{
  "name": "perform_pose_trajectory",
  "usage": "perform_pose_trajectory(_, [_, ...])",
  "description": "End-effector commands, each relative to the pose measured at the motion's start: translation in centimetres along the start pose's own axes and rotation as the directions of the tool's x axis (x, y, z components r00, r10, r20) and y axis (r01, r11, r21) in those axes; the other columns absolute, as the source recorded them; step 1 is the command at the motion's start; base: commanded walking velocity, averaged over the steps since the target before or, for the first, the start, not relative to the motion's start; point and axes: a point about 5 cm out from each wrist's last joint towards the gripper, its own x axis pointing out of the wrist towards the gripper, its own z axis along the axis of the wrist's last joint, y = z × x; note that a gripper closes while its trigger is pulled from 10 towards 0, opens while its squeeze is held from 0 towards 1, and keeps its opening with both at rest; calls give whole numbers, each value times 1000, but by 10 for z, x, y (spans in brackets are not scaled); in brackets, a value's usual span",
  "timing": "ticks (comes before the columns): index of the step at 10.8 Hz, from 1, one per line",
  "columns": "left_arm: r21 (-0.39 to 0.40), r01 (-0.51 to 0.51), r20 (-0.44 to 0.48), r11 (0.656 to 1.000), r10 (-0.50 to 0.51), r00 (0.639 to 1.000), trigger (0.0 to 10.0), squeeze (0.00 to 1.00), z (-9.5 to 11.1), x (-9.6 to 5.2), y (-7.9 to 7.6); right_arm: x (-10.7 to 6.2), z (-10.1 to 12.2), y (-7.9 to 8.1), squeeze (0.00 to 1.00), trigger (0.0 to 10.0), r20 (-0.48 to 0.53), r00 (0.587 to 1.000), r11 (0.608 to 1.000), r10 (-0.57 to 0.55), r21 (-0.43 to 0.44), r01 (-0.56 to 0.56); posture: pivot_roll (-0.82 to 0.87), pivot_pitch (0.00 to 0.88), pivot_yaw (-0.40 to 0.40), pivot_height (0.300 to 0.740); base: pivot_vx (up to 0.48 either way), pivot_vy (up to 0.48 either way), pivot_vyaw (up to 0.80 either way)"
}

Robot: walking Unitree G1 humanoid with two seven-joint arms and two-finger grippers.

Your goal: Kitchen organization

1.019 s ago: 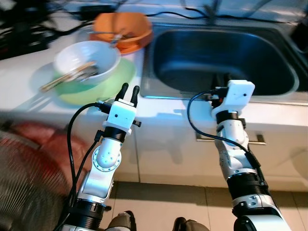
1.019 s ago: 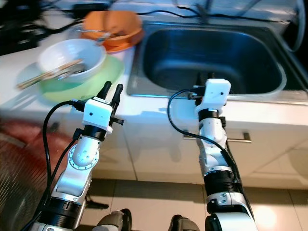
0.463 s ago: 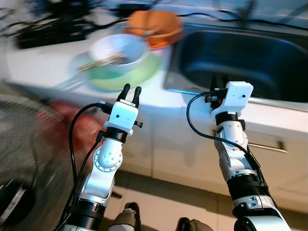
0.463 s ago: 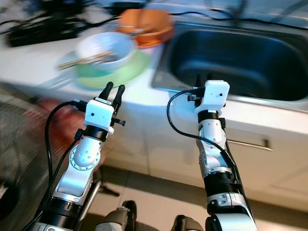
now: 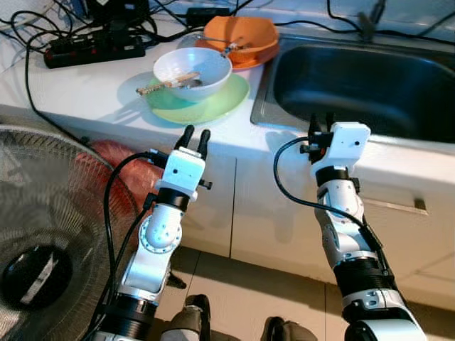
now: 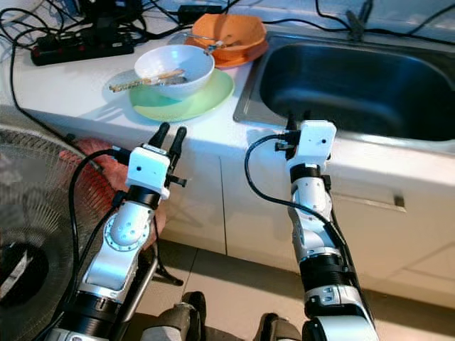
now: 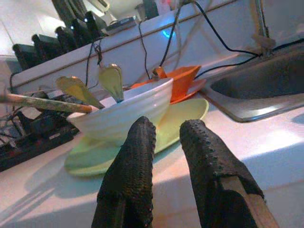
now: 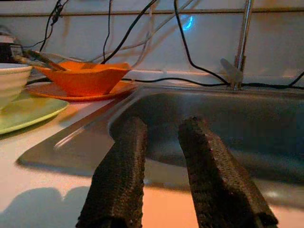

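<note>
A white bowl (image 5: 193, 69) holding chopsticks and spoons sits on a green plate (image 5: 213, 105) on the white counter. Behind it an orange bowl (image 5: 242, 32) rests on an orange plate, next to the steel sink (image 5: 370, 78). My left gripper (image 5: 195, 133) is raised in front of the counter edge, short of the green plate, open and empty. My right gripper (image 5: 320, 119) is raised at the sink's front rim, open and empty. In the left wrist view the white bowl (image 7: 128, 111) lies just beyond the fingertips (image 7: 137, 137). The right wrist view looks into the sink (image 8: 228, 123).
A black power strip (image 5: 96, 51) with tangled cables lies at the counter's back left. A standing fan (image 5: 50, 234) fills the lower left beside my left arm. White cabinet doors (image 5: 263, 213) are below the counter. A faucet (image 8: 242, 42) stands behind the sink.
The camera has backed away and swung, so the counter looks farther off and the fan has come more fully into view at left. Both arms have moved a little lower, grippers unchanged.
</note>
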Motion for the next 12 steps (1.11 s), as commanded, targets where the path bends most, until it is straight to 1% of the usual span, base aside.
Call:
perform_pose_trajectory(1, [2, 11, -21, 1000, -11, 1000, 10000, 0, -3, -1, -2, -4, -7, -1, 0, 10000, -34, 999, 1000, -5, 6, 5, 14, 150, 22, 740, 0, 0, 0])
perform_pose_trajectory(2, [14, 0, -31, 1000, 1, 1000, 10000, 0, -5, -1, -1, -4, -7, 0, 0, 10000, -35, 999, 1000, 0, -3, -1, 13, 150, 24, 740, 0, -315, 0])
perform_pose_trajectory(4, [13, -14, -38, 1000, 14, 999, 10000, 0, -6, 0, 2, -4, -7, 1, 0, 10000, -36, 999, 1000, 7, -8, -7, 13, 152, 25, 740, 0, -364, 0])
perform_pose_trajectory(5, [20, -19, -40, 1000, 20, 999, 10000, 0, -6, 0, 2, -4, -7, 1, 0, 10000, -37, 999, 1000, 8, -8, -8, 13, 154, 24, 740, 0, -409, 0])
perform_pose_trajectory(6, [26, -20, -40, 999, 21, 999, 10000, 0, -6, 0, 3, -4, -7, 1, 0, 10000, -37, 999, 1000, 9, -9, -9, 13, 154, 24, 740, 0, -472, 400])
perform_pose_trajectory(8, [24, -28, -47, 999, 30, 998, 10000, 0, -7, -1, 3, -4, -8, 2, 0, 10000, -41, 999, 1000, 17, -11, -17, 14, 156, 21, 740, 0, -461, 0])
perform_pose_trajectory(9, [19, -32, -45, 999, 33, 998, 10000, 0, -7, -1, 3, -4, -8, 1, 0, 10000, -43, 999, 1000, 18, -11, -18, 15, 163, 18, 740, 0, -255, 0])
perform_pose_trajectory(11, [4, -40, -31, 999, 40, 999, 10000, 0, -5, -1, 4, -4, -9, 1, 0, 10000, -48, 999, 1000, 21, -8, -21, 15, 164, 17, 740, 0, 0, 0])
perform_pose_trajectory(12, [2, -40, -29, 999, 40, 999, 10000, 0, -5, -1, 4, -4, -8, 2, 0, 10000, -43, 999, 999, 28, -16, -28, 14, 162, 17, 740, 0, 0, 531])
